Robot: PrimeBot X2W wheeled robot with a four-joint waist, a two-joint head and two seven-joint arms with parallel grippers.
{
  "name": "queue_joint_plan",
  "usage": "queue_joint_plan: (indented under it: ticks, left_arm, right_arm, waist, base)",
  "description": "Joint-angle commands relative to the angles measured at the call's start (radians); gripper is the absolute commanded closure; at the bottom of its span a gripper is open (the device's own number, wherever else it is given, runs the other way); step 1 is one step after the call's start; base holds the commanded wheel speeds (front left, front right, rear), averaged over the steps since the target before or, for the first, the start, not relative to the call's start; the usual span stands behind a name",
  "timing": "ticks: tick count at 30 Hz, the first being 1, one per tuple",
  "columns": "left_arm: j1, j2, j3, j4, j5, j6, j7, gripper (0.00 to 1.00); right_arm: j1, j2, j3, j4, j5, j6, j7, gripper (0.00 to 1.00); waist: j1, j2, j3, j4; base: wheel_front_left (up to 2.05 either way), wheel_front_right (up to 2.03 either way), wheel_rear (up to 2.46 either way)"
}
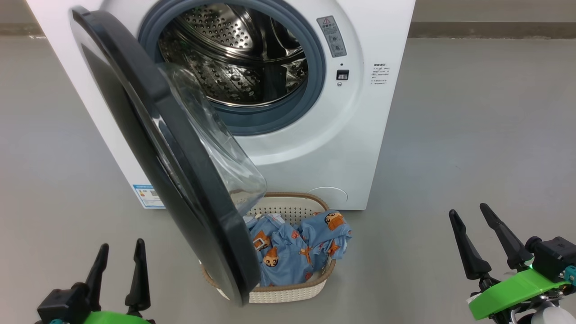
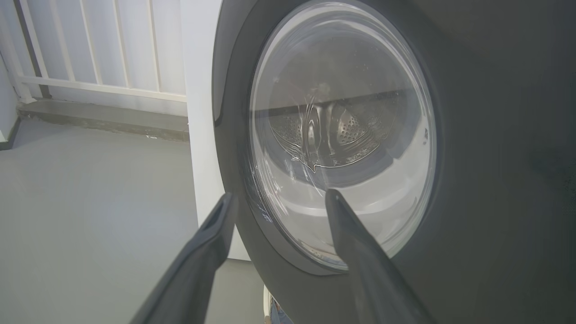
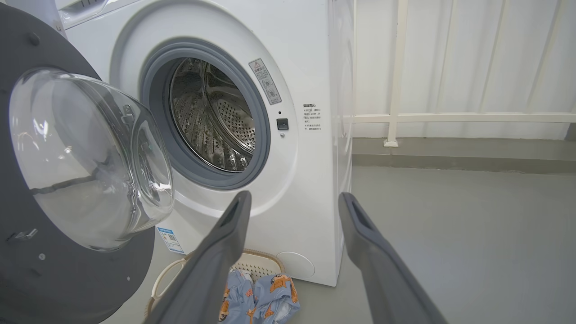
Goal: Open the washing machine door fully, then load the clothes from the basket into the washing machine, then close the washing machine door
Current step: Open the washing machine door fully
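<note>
Tool on left (image 1: 123,243) and tool on right (image 1: 467,208) spread, empty.

Head looks down, wrists seemingly near door (image 1: 216,234)

The washing machine (image 1: 315,135) stands at the back; the washing machine door (image 1: 202,207) hangs out from its left side, lower edge before the left part of the basket (image 1: 288,294). That basket sits on the floor (image 1: 450,135) just before the machine, with the clothes (image 1: 292,252) in it. The left gripper (image 1: 123,244) and the right gripper (image 1: 467,208) flank it, nearer
</note>
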Motion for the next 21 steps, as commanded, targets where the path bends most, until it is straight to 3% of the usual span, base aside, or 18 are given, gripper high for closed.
queue_joint_plan:
  ticks: [1,4,6,7,21]
  left_arm:
    - [-0.037,0.018,0.029,-0.021,0.009,-0.003,-0.006,0.00]
    - [-0.037,0.019,0.028,-0.022,0.008,-0.003,-0.006,0.02]
    - [-0.036,0.019,0.029,-0.022,0.008,-0.003,-0.006,0.56]
    - [-0.036,0.019,0.029,-0.023,0.007,-0.003,-0.006,1.00]
    - [-0.071,0.017,0.011,-0.172,0.006,-0.003,-0.006,1.00]
  right_arm:
    - [-0.011,-0.015,0.014,-0.024,-0.003,0.002,-0.012,0.00]
    - [-0.011,-0.011,0.015,-0.025,-0.006,0.002,-0.012,0.00]
    - [-0.011,-0.010,0.015,-0.024,-0.006,0.002,-0.012,0.00]
    - [-0.011,-0.010,0.015,-0.024,-0.005,0.002,-0.012,0.00]
    - [-0.012,-0.001,0.016,-0.022,-0.007,0.002,-0.012,0.00]
  waist:
    - [-0.0001,0.0000,0.000,0.001]
    - [-0.0001,0.0000,-0.001,0.001]
    - [-0.0001,0.0000,-0.001,0.002]
    - [-0.0001,0.0000,-0.001,0.002]
    - [-0.0001,0.0000,0.003,0.001]
  base:
    - [0.00,0.00,0.00]
    - [0.00,0.00,0.00]
    - [0.00,0.00,0.00]
    - [0.00,0.00,0.00]
    - [0.00,0.00,0.00]
